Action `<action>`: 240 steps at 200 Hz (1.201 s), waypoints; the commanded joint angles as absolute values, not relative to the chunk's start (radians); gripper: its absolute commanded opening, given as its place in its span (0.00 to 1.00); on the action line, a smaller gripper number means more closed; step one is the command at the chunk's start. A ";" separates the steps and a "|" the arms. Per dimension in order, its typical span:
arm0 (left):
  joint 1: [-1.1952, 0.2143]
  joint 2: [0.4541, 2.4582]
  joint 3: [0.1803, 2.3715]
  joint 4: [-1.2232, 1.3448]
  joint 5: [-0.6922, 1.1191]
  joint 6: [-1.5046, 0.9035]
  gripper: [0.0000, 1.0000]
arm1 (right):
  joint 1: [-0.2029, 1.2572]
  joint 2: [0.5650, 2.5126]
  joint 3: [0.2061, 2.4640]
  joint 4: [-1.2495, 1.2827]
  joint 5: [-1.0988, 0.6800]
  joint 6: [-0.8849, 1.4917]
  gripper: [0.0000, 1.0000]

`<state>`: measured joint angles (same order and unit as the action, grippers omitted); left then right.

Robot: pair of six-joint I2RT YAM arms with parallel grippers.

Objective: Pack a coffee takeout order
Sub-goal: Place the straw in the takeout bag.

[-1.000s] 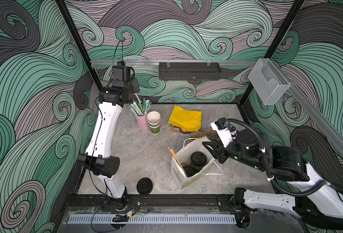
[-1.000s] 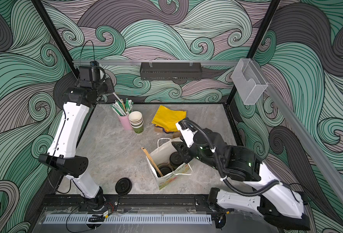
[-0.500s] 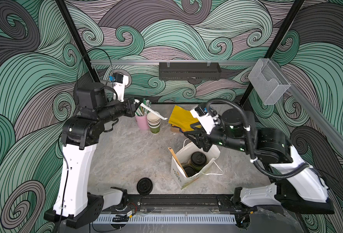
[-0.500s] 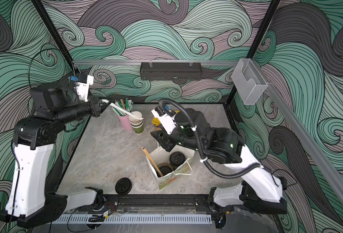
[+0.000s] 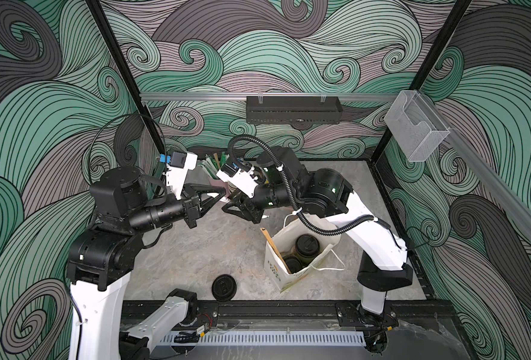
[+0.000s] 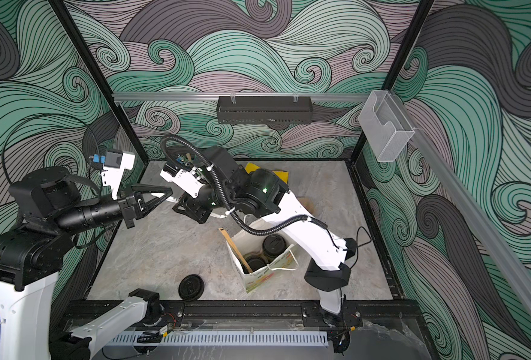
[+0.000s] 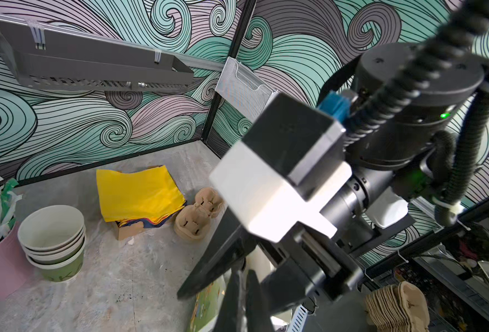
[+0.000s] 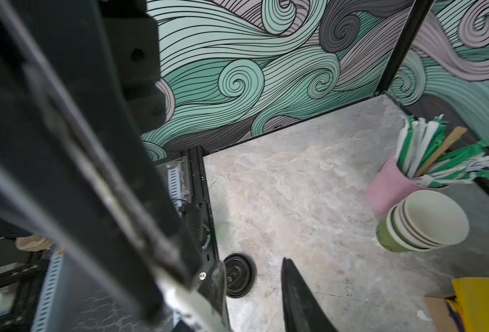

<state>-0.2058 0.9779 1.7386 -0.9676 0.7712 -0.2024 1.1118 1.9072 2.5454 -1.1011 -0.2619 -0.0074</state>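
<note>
My left gripper (image 5: 222,197) is shut on a wrapped straw (image 5: 219,195) and holds it level above the table. My right gripper (image 5: 230,202) faces it tip to tip. Its jaws stand apart (image 8: 251,267) around the straw's free end. A white paper bag (image 5: 276,268) stands open at the front right with two black-lidded cups (image 5: 307,246) inside. A loose black lid (image 5: 224,287) lies at the front edge. Stacked olive-green cups (image 7: 52,238) and yellow napkins (image 7: 139,192) sit at the back, mostly hidden by the right arm in both top views.
A pink cup of wrapped straws (image 8: 389,186) stands next to the cup stack. A wooden stirrer (image 5: 275,249) leans inside the bag. Brown pulp cup carriers (image 7: 197,215) lie beside the napkins. A black rail (image 5: 289,308) runs along the front edge.
The left arm moved from the straw cup to mid-table, carrying a straw. The right arm rose from the bag and came left to meet it, its jaws narrowing.
</note>
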 commanded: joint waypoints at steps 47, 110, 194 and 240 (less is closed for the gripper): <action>-0.211 1.000 1.741 -1.032 0.814 -0.127 0.00 | 1.119 1.855 2.540 -1.118 -0.296 -0.028 0.35; -0.211 1.032 1.758 -1.050 0.845 -0.099 0.00 | 1.119 1.839 2.516 -1.074 -0.284 -0.037 0.16; -0.210 0.999 1.727 -0.904 0.824 -0.153 0.72 | 1.118 1.763 2.500 -1.107 -0.272 -0.032 0.00; -0.210 0.905 1.604 -0.691 0.541 -0.299 0.85 | 1.118 1.504 2.209 -1.072 -0.157 -0.025 0.01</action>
<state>-0.2081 0.9573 1.6592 -0.8452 0.7387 -0.2012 1.1137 1.6592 2.3589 -1.1023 -0.2348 -0.0189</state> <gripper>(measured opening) 0.850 0.053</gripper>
